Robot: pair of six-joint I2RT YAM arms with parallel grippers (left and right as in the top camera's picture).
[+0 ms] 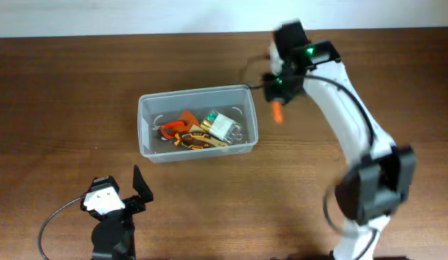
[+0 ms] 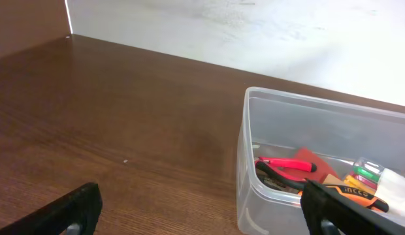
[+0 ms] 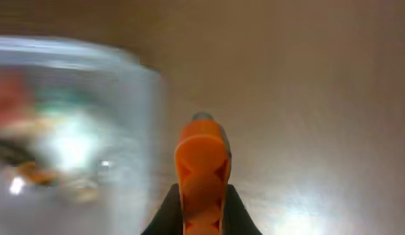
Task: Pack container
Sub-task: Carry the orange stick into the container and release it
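Observation:
The clear plastic container [image 1: 197, 120] sits mid-table and holds red-handled pliers [image 2: 287, 166], orange-handled tools and a white-and-green item. It also shows in the left wrist view [image 2: 255, 156] and, blurred, at the left of the right wrist view [image 3: 72, 130]. My right gripper [image 3: 201, 209] is shut on an orange tool [image 3: 201, 166] and holds it above the table just right of the container; overhead the tool [image 1: 277, 112] hangs below that gripper [image 1: 280, 94]. My left gripper [image 2: 202, 212] is open and empty, raised over the table's front left, with the container ahead to its right.
The brown wooden table [image 1: 65, 94] extends around the container. A pale wall [image 2: 255, 32] runs along the table's far edge. The right arm's white links [image 1: 354, 130] reach across the right side of the table.

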